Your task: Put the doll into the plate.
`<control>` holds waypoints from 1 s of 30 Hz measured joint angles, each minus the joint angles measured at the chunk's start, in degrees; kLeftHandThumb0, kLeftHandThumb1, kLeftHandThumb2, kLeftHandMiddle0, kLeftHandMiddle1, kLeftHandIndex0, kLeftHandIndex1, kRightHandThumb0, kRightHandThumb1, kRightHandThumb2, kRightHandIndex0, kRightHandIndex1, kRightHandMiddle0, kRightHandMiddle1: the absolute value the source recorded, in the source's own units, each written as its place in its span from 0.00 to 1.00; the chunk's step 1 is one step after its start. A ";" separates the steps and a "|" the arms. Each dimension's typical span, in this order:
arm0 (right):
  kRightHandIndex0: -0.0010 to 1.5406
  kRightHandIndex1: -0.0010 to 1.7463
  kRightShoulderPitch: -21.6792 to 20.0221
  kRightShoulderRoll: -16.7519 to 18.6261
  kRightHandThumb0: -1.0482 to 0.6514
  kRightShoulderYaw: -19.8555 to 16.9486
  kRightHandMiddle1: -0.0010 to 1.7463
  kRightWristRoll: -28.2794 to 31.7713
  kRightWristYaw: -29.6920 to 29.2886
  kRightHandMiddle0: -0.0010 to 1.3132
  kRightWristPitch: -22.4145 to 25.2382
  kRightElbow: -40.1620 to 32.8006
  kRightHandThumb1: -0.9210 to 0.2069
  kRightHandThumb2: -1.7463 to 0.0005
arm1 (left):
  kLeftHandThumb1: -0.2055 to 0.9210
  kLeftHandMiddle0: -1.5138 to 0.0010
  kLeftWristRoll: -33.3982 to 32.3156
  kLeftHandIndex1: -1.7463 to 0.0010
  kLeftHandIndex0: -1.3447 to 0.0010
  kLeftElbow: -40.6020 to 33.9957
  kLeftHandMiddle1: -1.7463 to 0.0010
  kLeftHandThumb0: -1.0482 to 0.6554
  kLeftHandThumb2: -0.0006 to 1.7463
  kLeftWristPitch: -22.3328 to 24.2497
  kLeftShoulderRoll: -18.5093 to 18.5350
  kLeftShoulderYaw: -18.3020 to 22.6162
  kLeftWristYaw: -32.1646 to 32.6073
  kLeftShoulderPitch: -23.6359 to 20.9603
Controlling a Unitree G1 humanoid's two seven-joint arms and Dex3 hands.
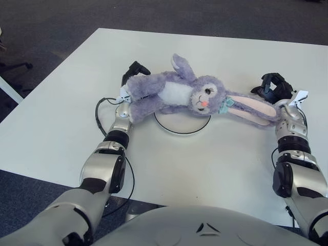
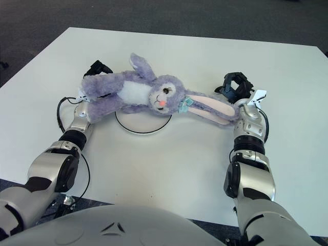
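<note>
Left eye view: the left hand is gripping a purple rabbit doll [image 1: 177, 95] stretched above a white plate [image 1: 182, 124].

Left hand [image 1: 132, 82] fingers are clamping its legs, right hand [image 1: 274, 88] fingers are open and empty near its long ears; the doll's body is hiding much of the plate on the white table [image 1: 215, 159].

- The lavender-purple plush rabbit doll [image 1: 174, 95] had a white belly, a pink nose, black eyes and pale pink ear linings.
- A small teal bow [image 1: 226, 105] sat beside its face.
- The round white plate [image 1: 182, 124] had a dark rim line.
- The flat matte tabletop [image 1: 215, 159] was white.
- Each black-fingered robot hand, left [image 1: 134, 72] and right [image 1: 274, 86], joined a silver forearm.
- The carpeted floor [image 1: 51, 25] was dark grey.
</note>
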 measured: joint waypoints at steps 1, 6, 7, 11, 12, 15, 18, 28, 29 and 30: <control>0.45 0.99 0.00 0.20 0.36 0.41 1.00 -0.96 -0.98 0.36 -1.39 0.54 0.38 0.37 | 0.52 0.15 0.02 0.00 0.58 -0.01 0.00 0.35 0.71 -0.28 0.02 -0.01 0.01 0.00; 0.51 1.00 0.21 0.81 0.36 2.64 1.00 -4.56 -4.81 0.37 -7.06 2.63 0.40 0.36 | 0.53 0.16 0.02 0.00 0.59 -0.09 0.00 0.35 0.70 -1.40 0.08 -0.01 0.05 0.00; 0.52 1.00 0.37 0.95 0.36 3.07 1.00 -5.34 -5.56 0.37 -8.04 2.78 0.40 0.36 | 0.53 0.16 0.02 0.00 0.59 -0.09 0.00 0.35 0.70 -1.45 0.09 -0.01 0.05 0.00; 0.55 1.00 0.86 1.66 0.36 4.23 1.00 -7.00 -7.61 0.37 -10.27 2.83 0.40 0.36 | 0.54 0.16 -0.01 0.00 0.59 -0.07 0.00 0.35 0.69 -1.46 0.11 -0.01 0.05 0.00; 0.56 1.00 1.01 1.85 0.36 4.45 1.00 -7.48 -8.12 0.38 -10.78 2.83 0.40 0.35 | 0.54 0.16 -0.04 0.00 0.60 -0.06 0.00 0.35 0.69 -1.46 0.12 0.00 0.03 0.00; 0.59 1.00 1.30 2.14 0.36 4.94 1.00 -8.23 -9.07 0.38 -11.90 2.84 0.41 0.34 | 0.54 0.16 -0.16 0.00 0.60 0.01 0.00 0.35 0.69 -1.46 0.12 0.02 -0.05 0.00; 0.64 1.00 1.63 2.38 0.35 5.82 1.00 -9.12 -10.23 0.41 -13.12 2.99 0.46 0.31 | 0.55 0.16 -0.36 0.00 0.60 0.07 0.00 0.35 0.69 -1.47 0.11 0.06 -0.51 0.02; 0.78 1.00 2.45 1.79 0.33 12.17 1.00 -18.58 -19.08 0.49 -16.90 3.54 0.56 0.22 | 0.55 0.17 -0.61 0.00 0.60 0.14 0.00 0.35 0.69 -1.80 0.31 0.30 -1.01 0.23; 0.78 1.00 2.47 1.67 0.33 12.76 1.00 -19.28 -19.78 0.49 -17.01 3.53 0.56 0.22 | 0.55 0.17 -0.61 0.00 0.60 0.14 0.00 0.35 0.69 -1.94 0.31 0.30 -1.01 0.24; 0.80 1.00 2.50 1.53 0.33 13.28 1.00 -19.97 -20.35 0.49 -17.09 3.49 0.57 0.22 | 0.55 0.17 -0.61 0.00 0.60 0.13 0.00 0.35 0.69 -2.03 0.30 0.30 -1.01 0.24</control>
